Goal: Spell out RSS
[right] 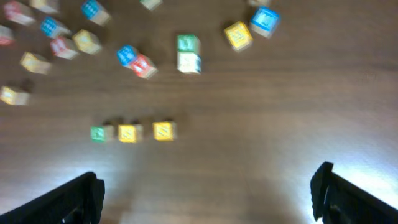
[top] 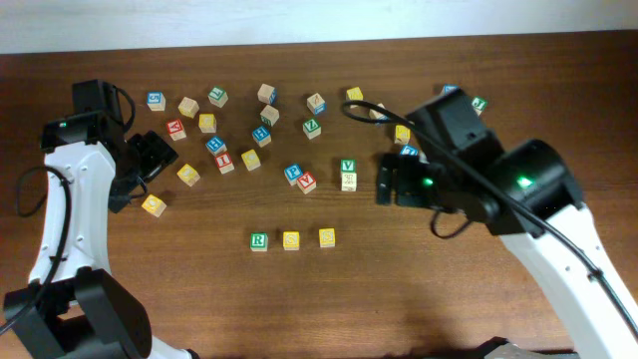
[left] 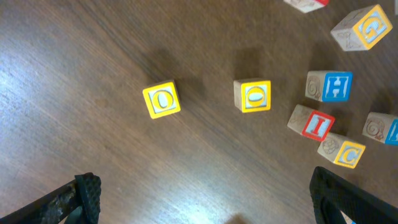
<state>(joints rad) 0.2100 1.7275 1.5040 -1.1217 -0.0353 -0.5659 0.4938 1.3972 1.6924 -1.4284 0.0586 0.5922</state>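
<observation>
Three cubes stand in a row on the table's front middle: the green R cube, a yellow S cube and a second yellow S cube. They also show, blurred, in the right wrist view: green, yellow, yellow. My right gripper is open and empty, well above and to the right of the row. My left gripper is open and empty at the far left, over bare wood near two yellow cubes.
Many other letter cubes lie scattered across the back half of the table, such as a green V cube, a red and blue pair and a yellow cube at the left. The table's back edge runs along the top.
</observation>
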